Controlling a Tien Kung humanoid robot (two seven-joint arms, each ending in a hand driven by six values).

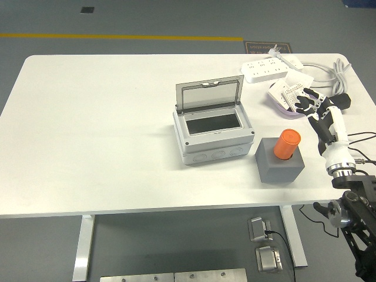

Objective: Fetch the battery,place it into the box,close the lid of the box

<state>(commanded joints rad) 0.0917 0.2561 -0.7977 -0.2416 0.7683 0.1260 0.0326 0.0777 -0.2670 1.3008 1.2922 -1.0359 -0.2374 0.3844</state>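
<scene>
Because the box [215, 130] sits with its lid raised and the battery [288, 144] stands upright in its block [279, 160], the right hand [325, 117] hovers beside them, fingers [305, 101] loosely spread, holding nothing.

right hand [322, 115] raised over tray, fingers relaxed, empty

The orange battery [288, 144] shows only its top; its lower part is sunk in the grey block [279, 162]. Right of the block, the right hand [325, 120] covers part of a tray [281, 97], whose white contents are too small to tell
</scene>
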